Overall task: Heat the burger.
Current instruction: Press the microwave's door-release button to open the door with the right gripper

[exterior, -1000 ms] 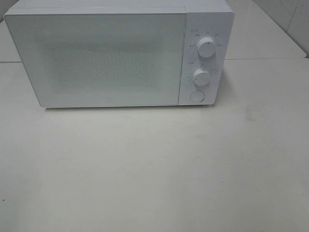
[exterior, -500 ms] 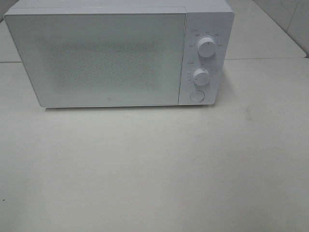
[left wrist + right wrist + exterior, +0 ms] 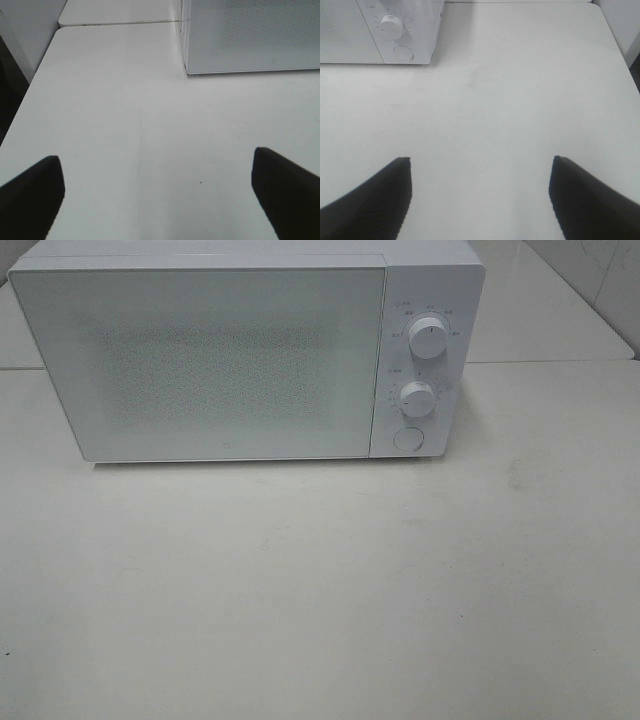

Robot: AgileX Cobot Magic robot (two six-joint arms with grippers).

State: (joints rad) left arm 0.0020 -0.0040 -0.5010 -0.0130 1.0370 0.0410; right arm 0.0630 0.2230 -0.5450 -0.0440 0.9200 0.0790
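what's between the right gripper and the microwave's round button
Only bare white table separates the open right gripper from the microwave's round button, as the right wrist view shows.

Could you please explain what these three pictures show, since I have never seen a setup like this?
This is a robot with two arms, photographed by three cameras at one moment. The high camera looks down on a white table with a white microwave oven at the back. Its door is closed, and two dials and a round button sit on its right side. The other two pictures come from cameras on the arms' wrists. The dark shapes at the bottom of each are fingers of an end effector: the left end effector sees the oven's left corner, the right end effector its dial side. Both are open and hold nothing. No burger is visible in any picture.
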